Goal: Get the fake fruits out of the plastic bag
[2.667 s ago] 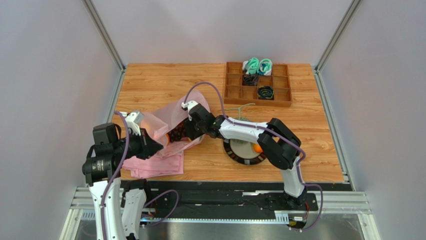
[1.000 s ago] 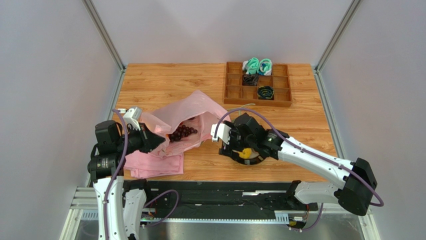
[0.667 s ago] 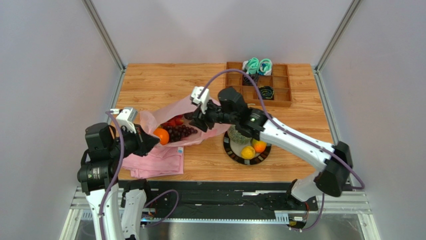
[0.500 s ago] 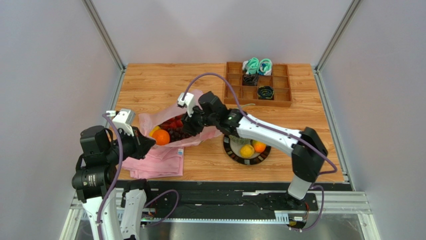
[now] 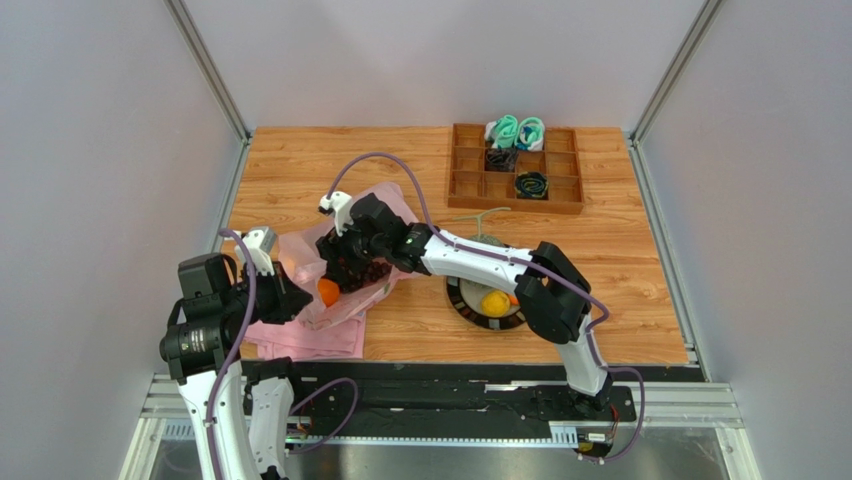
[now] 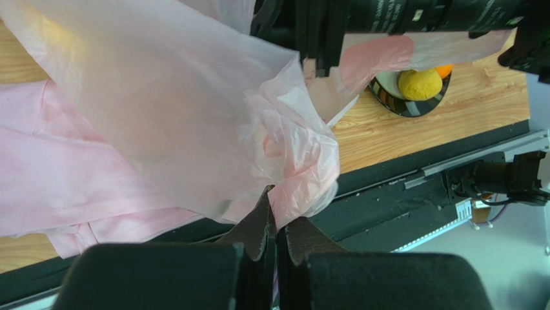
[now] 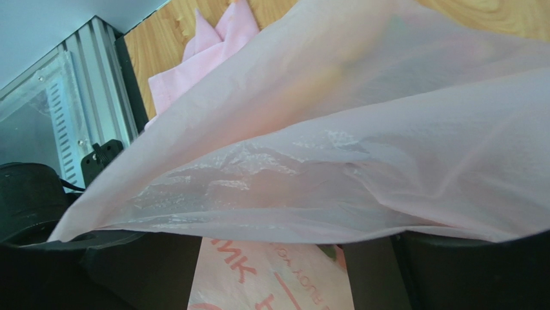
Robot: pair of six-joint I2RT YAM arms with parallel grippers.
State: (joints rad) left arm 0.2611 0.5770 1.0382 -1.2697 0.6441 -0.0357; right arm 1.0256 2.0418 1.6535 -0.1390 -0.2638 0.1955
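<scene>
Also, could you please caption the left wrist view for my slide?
Left claw pinches the pink plastic bag above a pink cloth; yellow fruit plated beyond.

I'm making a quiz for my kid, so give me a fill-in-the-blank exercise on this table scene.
The left gripper pinches the pink plastic ____.
On the round plate lies a yellow ____.
The wooden tray stands at the table's far ____ corner.
Missing words: bag; lemon; right.

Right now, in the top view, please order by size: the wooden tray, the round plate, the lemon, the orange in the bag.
1. wooden tray
2. round plate
3. lemon and orange: they look alike, so I do not rank them.
</scene>
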